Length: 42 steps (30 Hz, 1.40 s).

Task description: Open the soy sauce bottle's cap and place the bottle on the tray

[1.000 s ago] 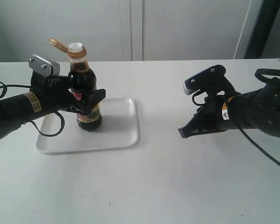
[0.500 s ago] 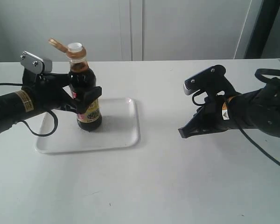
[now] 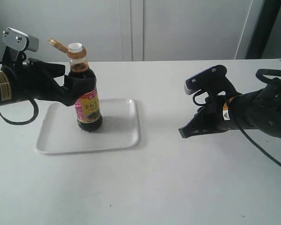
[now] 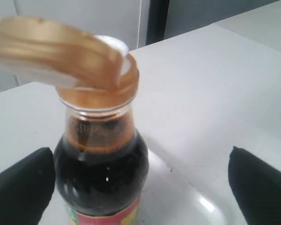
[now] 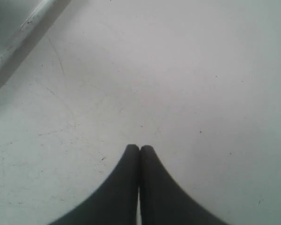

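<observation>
Exterior view shows the soy sauce bottle (image 3: 85,96) upright on the tray (image 3: 124,136), cap (image 3: 59,45) flipped open. Left gripper (image 4: 140,185) jaws spread wide, holding nothing; retreat straight back, avoiding the bottle. Right gripper (image 5: 139,149) jaws pressed together, empty.

A small clear bottle of dark soy sauce (image 3: 86,101) stands upright on a flat white rectangular tray (image 3: 117,133), near its middle. The tray lies on the left of a white table (image 3: 178,187). Both black grippers flank it: left gripper (image 3: 70,86) beside the bottle, right gripper (image 3: 182,132) well apart.
</observation>
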Motion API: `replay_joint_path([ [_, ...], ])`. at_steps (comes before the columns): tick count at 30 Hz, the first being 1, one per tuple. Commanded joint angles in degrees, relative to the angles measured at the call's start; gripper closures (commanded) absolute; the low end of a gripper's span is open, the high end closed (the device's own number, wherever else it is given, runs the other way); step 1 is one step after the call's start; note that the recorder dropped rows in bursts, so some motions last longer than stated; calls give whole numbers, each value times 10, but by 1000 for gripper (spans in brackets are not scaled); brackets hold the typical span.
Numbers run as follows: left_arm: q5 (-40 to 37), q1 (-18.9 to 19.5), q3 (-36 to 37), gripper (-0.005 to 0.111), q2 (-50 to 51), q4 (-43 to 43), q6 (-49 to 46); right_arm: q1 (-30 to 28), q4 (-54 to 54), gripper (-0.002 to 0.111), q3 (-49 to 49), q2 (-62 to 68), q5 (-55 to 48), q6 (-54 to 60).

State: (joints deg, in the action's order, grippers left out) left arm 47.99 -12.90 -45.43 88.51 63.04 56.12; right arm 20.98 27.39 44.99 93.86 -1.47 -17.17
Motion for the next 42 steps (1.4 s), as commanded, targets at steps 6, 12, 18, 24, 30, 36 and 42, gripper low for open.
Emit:
replay_joint_path([
  [6,-91,1,3,2,-73,243,269,-5,5,108,-2,0,-12,-6],
  [12,-118,1,3,19,-123,341,388,-5,5,108,-1,-7,-54,-6],
  [18,-148,1,3,80,-169,369,405,-5,3,108,-1,-26,-97,-6],
  [24,-211,1,2,107,-201,369,373,-5,-7,108,-1,-38,-146,-6],
  [30,-332,1,1,107,-215,369,336,-4,-10,108,-1,-49,-171,-6],
  [36,-529,1,1,107,-215,369,210,-4,-10,108,0,-52,-178,-6],
  [42,-714,1,1,107,-215,335,140,-4,-21,108,3,-52,-178,-6],
])
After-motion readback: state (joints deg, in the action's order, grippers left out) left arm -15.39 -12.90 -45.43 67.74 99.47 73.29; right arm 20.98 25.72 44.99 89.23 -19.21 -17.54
